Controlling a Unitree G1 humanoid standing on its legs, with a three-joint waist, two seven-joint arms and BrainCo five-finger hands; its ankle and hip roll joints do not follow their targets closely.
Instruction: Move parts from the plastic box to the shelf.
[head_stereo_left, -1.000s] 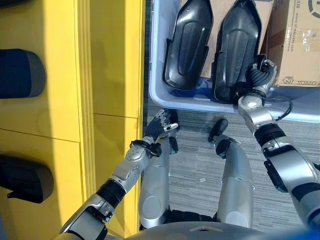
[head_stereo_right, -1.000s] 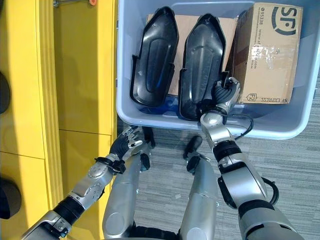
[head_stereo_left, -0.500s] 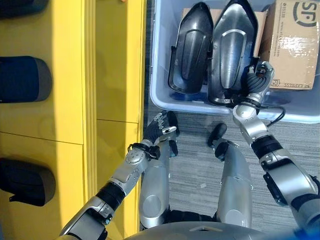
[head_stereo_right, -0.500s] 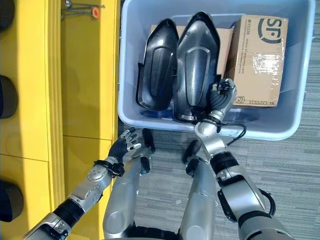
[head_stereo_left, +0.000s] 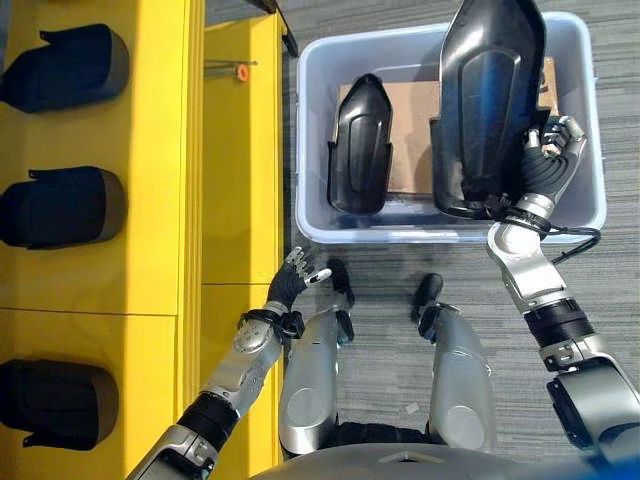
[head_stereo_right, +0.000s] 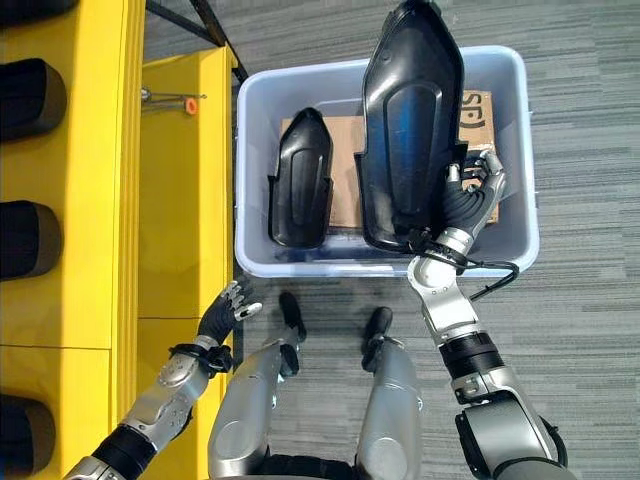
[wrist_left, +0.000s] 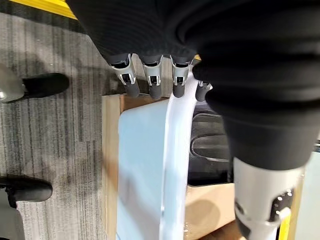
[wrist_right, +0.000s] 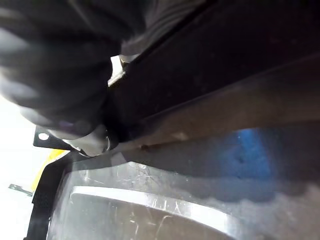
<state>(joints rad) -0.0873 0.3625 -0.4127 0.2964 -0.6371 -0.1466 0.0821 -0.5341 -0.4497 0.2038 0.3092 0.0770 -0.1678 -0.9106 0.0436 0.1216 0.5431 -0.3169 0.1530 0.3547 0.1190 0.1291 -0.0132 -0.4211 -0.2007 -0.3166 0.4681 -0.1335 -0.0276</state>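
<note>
My right hand is shut on the lower edge of a large black moulded part and holds it upright above the blue-grey plastic box. The right wrist view shows that part from very close. A second, smaller black part lies inside the box on brown cardboard. The yellow shelf runs along the left. My left hand hangs open, low beside the shelf's edge, its straight fingers holding nothing.
Four black parts rest on the shelf. A small tool with an orange handle lies on the shelf's lower yellow panel near the box. Grey carpet surrounds the box.
My right hand has lifted the large black part up out of the box. The whole picture has shifted, so the camera moved. My left hand stays open at the side.
</note>
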